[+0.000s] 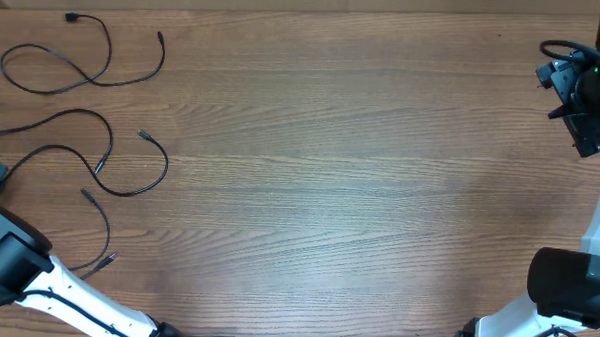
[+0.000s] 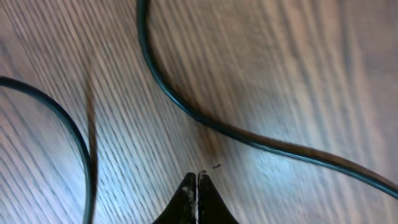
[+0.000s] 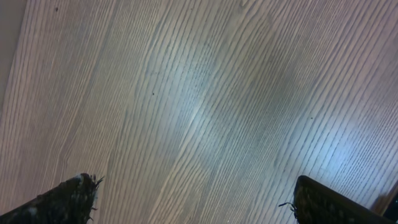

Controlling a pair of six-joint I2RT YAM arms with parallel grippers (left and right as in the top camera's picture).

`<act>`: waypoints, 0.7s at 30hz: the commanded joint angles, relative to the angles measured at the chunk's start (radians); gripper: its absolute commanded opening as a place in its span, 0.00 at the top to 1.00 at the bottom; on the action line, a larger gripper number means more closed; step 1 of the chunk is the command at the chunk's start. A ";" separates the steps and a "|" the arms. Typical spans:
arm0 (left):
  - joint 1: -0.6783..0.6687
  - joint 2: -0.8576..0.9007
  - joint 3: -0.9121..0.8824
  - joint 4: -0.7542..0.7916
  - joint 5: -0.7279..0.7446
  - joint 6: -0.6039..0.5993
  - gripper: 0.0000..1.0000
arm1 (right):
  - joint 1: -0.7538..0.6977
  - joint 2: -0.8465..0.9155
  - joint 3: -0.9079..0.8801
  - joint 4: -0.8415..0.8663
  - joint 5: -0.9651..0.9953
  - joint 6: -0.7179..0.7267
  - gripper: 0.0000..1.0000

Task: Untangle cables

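The left gripper [image 2: 198,186] is clenched, its two tips pressed flat together with nothing visible between them. One black cable [image 2: 261,147] sweeps across just ahead of the tips, from up and left of them round to their right, without touching them; a second cable [image 2: 65,121] curves down well off to their left. The pinch therefore appears to rest over bare wood short of the cord rather than on it; I judge that a real grasp would need the tips parted and carried forward over the cord. From overhead, the cables [image 1: 166,162] lie in loose, flat loops on the wooden table [image 1: 359,191], all gathered ahead of and beside this gripper, which explains why the arm sits low at that edge; whether every near-crossing is a true overlap I cannot tell. The right gripper [image 3: 193,186] is released, fingers spread wide with only wood grain between them and no cable near; it is parked far across the table, probably to stay out of the way.
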 commanded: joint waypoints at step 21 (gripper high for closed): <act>-0.007 0.185 -0.031 0.236 0.159 0.118 0.96 | 0.002 -0.007 -0.004 0.005 0.018 -0.004 0.00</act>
